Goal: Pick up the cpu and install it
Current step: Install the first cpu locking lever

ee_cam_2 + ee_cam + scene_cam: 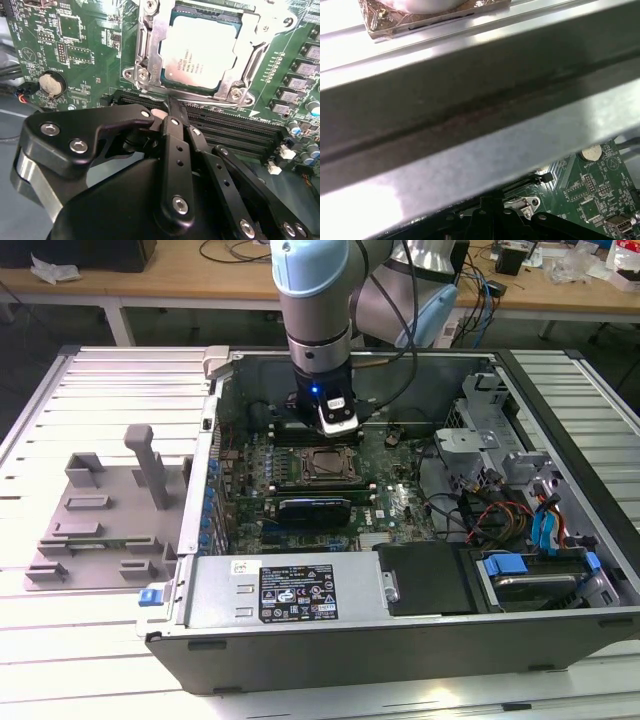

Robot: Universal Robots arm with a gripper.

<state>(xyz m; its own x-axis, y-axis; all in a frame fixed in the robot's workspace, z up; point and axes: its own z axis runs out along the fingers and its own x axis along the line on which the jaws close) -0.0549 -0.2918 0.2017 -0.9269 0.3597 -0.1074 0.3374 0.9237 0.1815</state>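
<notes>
while the grey fixture (95, 530) sits on the exterior view's left, the cpu (200, 52) already lies in its socket frame (145, 50) on the motherboard (390, 495), so placing looks done; the gripper (172, 117) hovers beside it, fingers together, holding nothing.

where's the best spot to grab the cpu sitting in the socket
By two opposite thin edges, coming straight down from above. The cpu lies flat in the socket frame; metal rails border its sides, leaving little room, so any grip looks tight and its broad shiny top offers nothing to pinch.
</notes>
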